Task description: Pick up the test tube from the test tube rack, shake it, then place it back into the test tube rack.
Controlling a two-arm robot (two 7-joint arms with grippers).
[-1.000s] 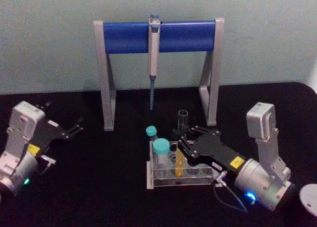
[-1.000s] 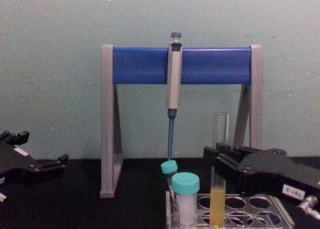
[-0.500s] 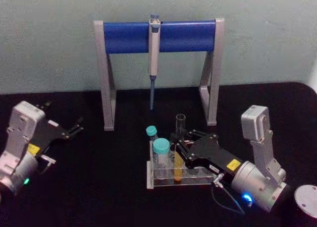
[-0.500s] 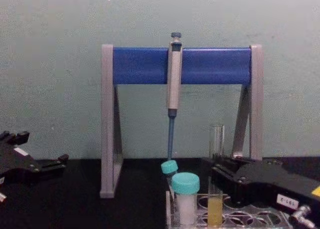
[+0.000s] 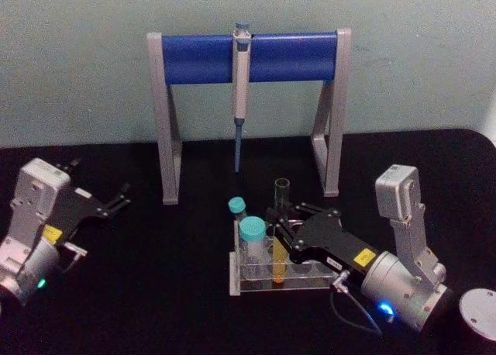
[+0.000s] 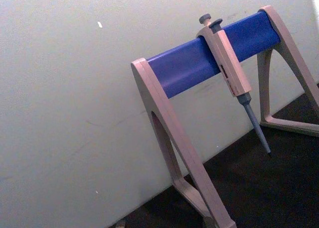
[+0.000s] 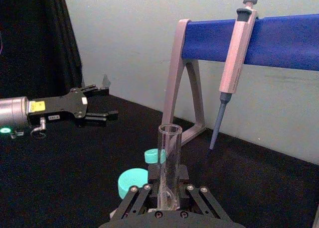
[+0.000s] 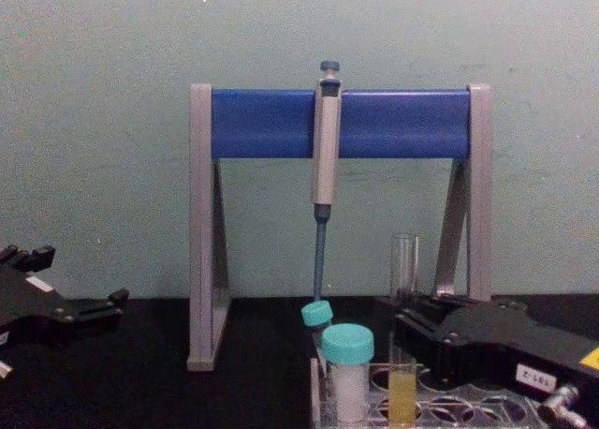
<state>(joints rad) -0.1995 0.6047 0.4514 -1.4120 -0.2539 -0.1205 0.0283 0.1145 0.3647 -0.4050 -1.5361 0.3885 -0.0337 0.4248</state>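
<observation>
Gripping the tube (image 5: 280,229) tight, the right gripper (image 5: 279,225) has it seated upright in the rack (image 5: 256,284); left gripper (image 5: 116,201) parked, fingers apart.

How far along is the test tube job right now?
Apparently done: the lift, as the tall clear glass test tube with yellow-orange liquid sits lower than a second ago, its bottom inside the low clear plastic test tube rack. In hand: the right gripper, shut on it, seating it. Left: release and withdraw. Shaking isn't verifiable. The left gripper is parked open, far left.
</observation>
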